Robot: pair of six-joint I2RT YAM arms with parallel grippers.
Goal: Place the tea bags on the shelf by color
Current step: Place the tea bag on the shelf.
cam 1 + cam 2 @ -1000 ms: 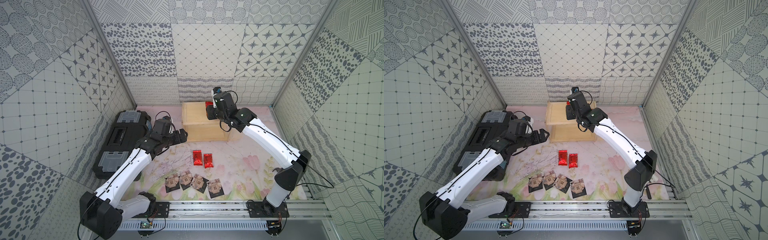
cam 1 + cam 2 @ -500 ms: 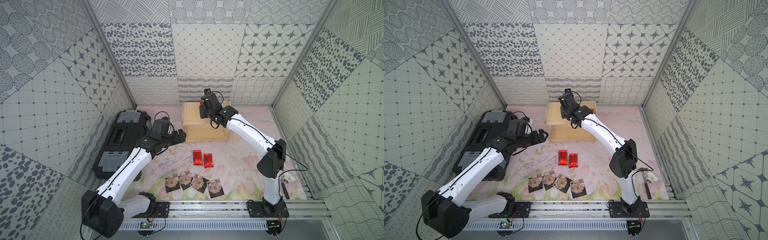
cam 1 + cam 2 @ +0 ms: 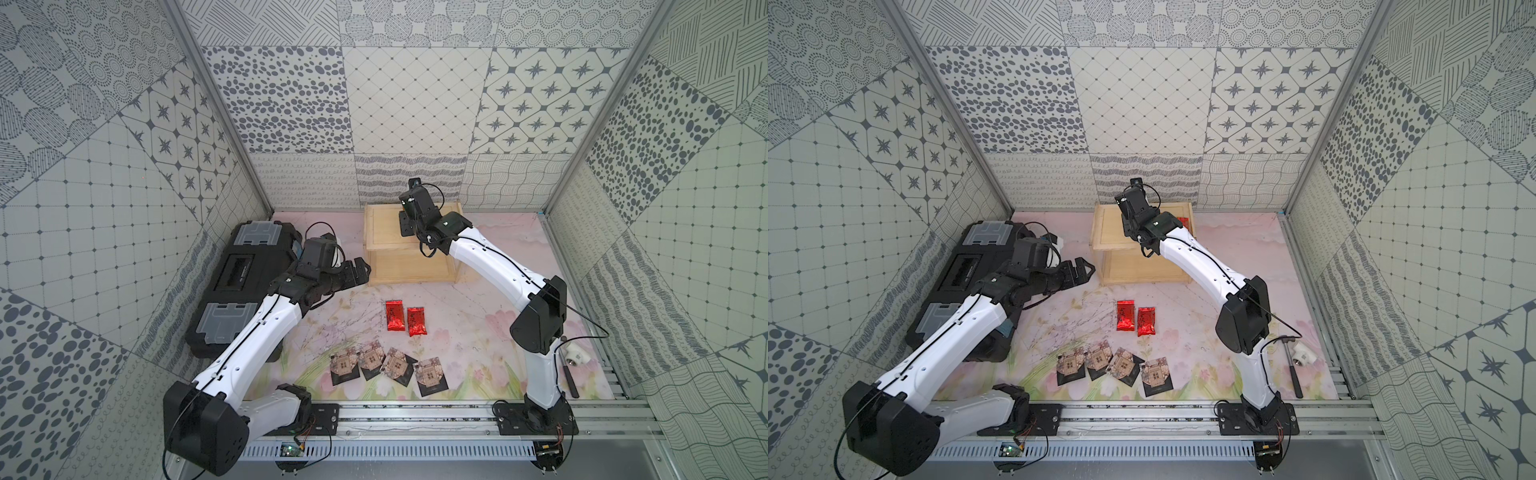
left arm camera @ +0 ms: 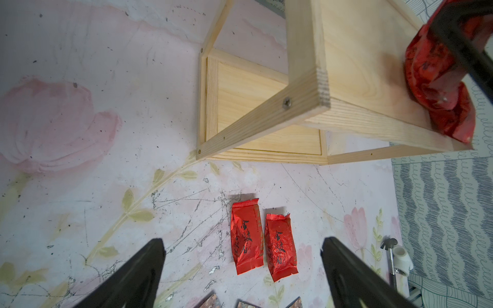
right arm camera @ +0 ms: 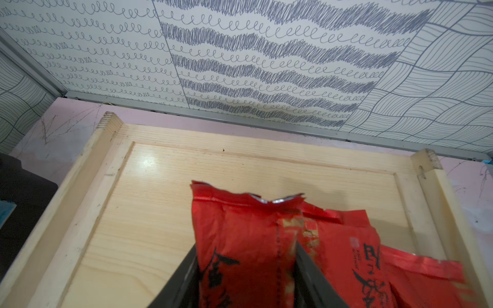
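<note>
Pinching red tea bag [image 5: 240,240] over shelf [image 5: 160,200] top, right jaws narrow; left jaws wide, empty.

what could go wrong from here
1. The red sachet in the right claw crowds the red sachets heaped on the top tier of the shelf; released there, it may slide off the heap.
2. The open left claw hovers near the shelf's front corner and might bump it.

1. Shelf [image 3: 382,228] top: bare wood toward the toolbox [image 3: 245,270]; the right gripper [image 5: 245,256], a red tea bag [image 5: 240,226] between its jaws, and more red bags [image 5: 360,253] crowd the other end.
2. Lower tier: open-fronted, bare.
3. Mat [image 3: 469,332] before the shelf: two red tea bags, with printed packets further forward.
</note>
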